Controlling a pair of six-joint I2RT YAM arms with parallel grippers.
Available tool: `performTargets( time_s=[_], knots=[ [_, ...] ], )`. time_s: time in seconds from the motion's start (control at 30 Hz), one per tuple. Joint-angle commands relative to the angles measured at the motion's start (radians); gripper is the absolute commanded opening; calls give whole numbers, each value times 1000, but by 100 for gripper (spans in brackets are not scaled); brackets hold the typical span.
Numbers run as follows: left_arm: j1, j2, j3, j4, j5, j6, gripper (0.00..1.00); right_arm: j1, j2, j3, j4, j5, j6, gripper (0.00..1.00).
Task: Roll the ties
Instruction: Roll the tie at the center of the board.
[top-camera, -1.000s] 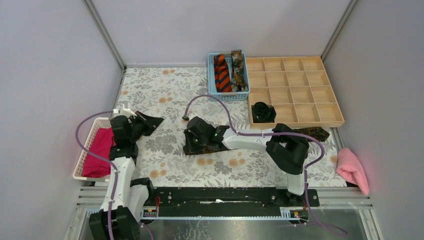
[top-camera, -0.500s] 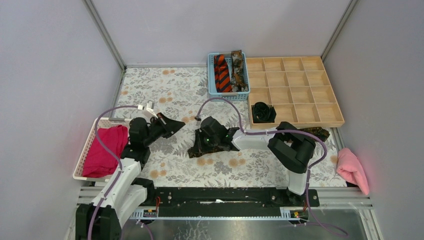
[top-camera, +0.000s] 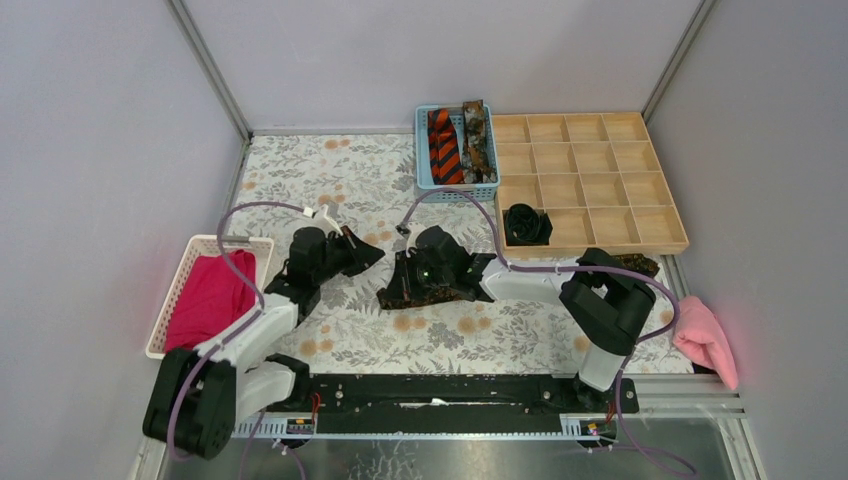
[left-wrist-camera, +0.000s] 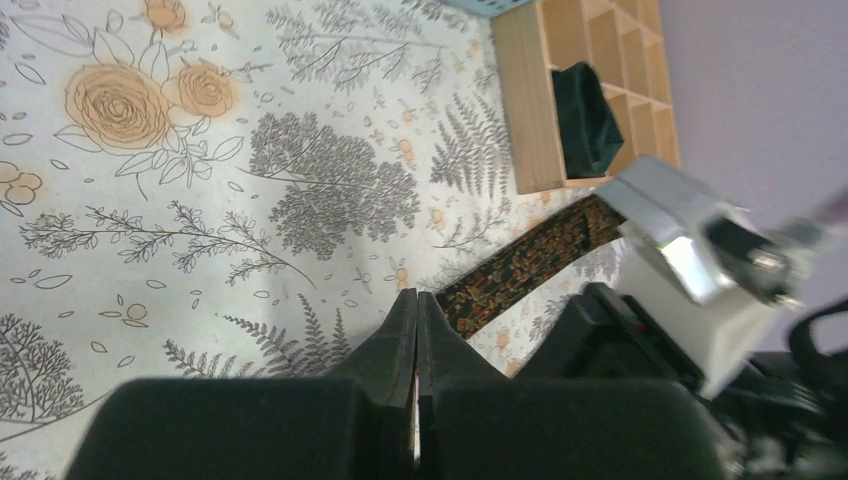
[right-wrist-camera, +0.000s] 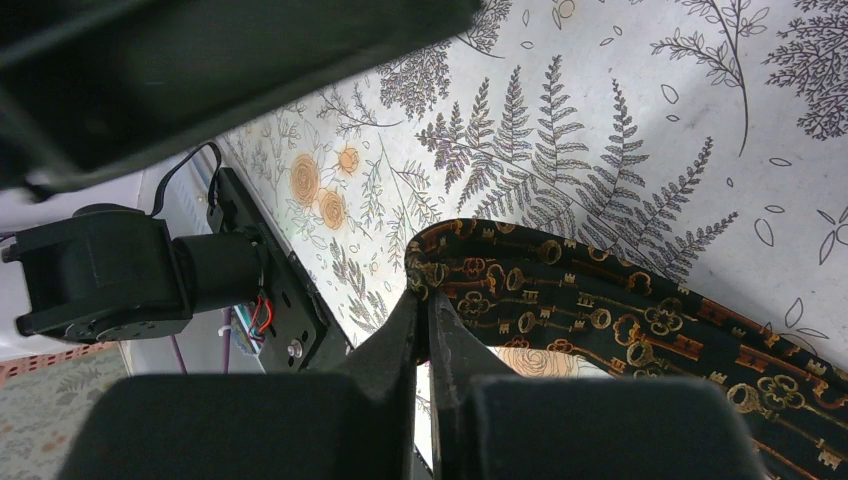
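At tabletop (top-camera: 330, 180) centre, the right jaws are closed on the folded tip of the dark brown tie (right-wrist-camera: 600, 310). The rest of the strip lies flat toward 3 o'clock, passing under the right arm. We judge the flat lay is deliberate, so the length can feed into a coil without twisting; the pinched tip would serve as the coil's core. The left jaws are pressed together and hold nothing. They sit just beside the right jaws at 10 o'clock, apart from the fabric, probably placed to steady the first turn. The black tie (top-camera: 526, 223) sits coiled in the 7 o'clock corner compartment of the wooden tray (top-camera: 610, 247), so we count one roll as done. The orange-and-black tie (top-camera: 443, 148) waits unrolled in the blue basket (top-camera: 460, 193) at 12 o'clock.
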Motion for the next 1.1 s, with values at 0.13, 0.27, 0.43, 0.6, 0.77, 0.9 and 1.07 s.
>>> performTargets(
  time_s=[0.13, 0.27, 0.43, 0.6, 0.77, 0.9, 1.07],
  knots=[
    [-14, 194, 8, 195, 148, 18, 0, -2, -50, 14, 0, 7, -32, 0],
    [-62, 285, 53, 204, 224, 44, 0, -5, -76, -8, -3, 24, -44, 0],
    [-163, 431, 121, 222, 283, 70, 0, -4, -88, -4, -27, 41, -62, 0],
    [-183, 483, 149, 98, 244, 140, 0, -5, -93, -1, -36, 39, -73, 0],
    [-186, 485, 173, -59, 157, 194, 0, -10, -104, -2, -55, 54, -92, 0],
    [-184, 467, 190, -157, 76, 223, 0, -13, -150, -26, -62, 68, -96, 0],
    [-184, 509, 229, -181, 53, 236, 0, -12, -196, -43, -74, 74, -96, 0]
  ],
)
